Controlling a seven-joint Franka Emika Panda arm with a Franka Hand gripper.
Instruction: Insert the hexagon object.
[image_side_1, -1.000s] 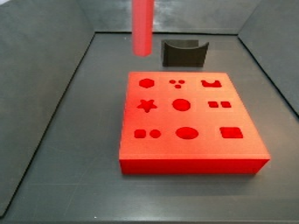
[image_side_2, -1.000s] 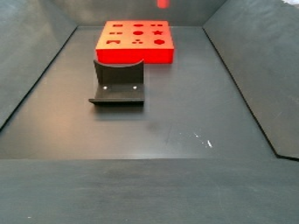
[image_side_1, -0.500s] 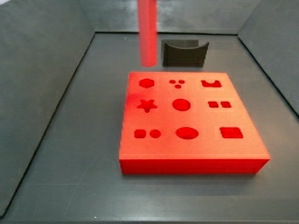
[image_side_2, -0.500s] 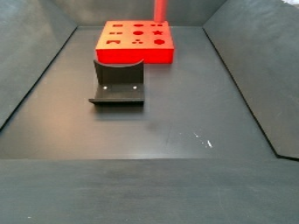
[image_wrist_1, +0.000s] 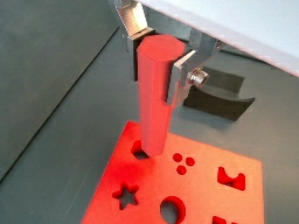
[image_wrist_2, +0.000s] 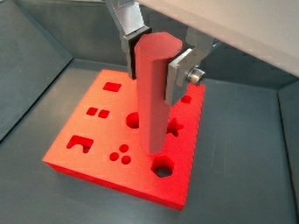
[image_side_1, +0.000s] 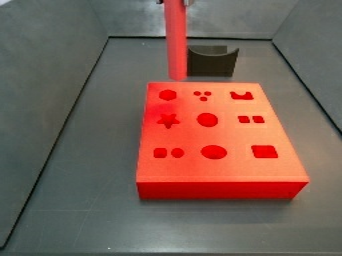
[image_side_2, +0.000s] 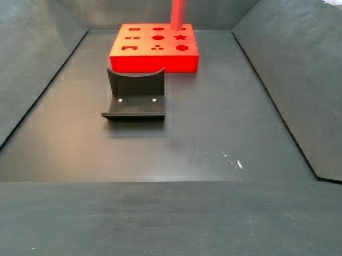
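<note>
The hexagon object, a long bright red rod, hangs upright in my gripper, which is shut on its upper end; both wrist views show this. Its lower end hovers over the red block close to the hexagonal hole, at the block's corner. In both side views the rod shows, coming down from above the frame over the block; the gripper's fingertips just show at the top edge in the first, and the gripper is out of view in the second. The hexagonal hole lies just below the rod's end.
The block has several other shaped holes, among them a star and a circle. The dark fixture stands on the floor beside the block. Grey walls enclose the dark floor.
The rod has moved sideways and downward, nearer to the block's corner with the hexagonal hole. The block and the fixture have not moved.
</note>
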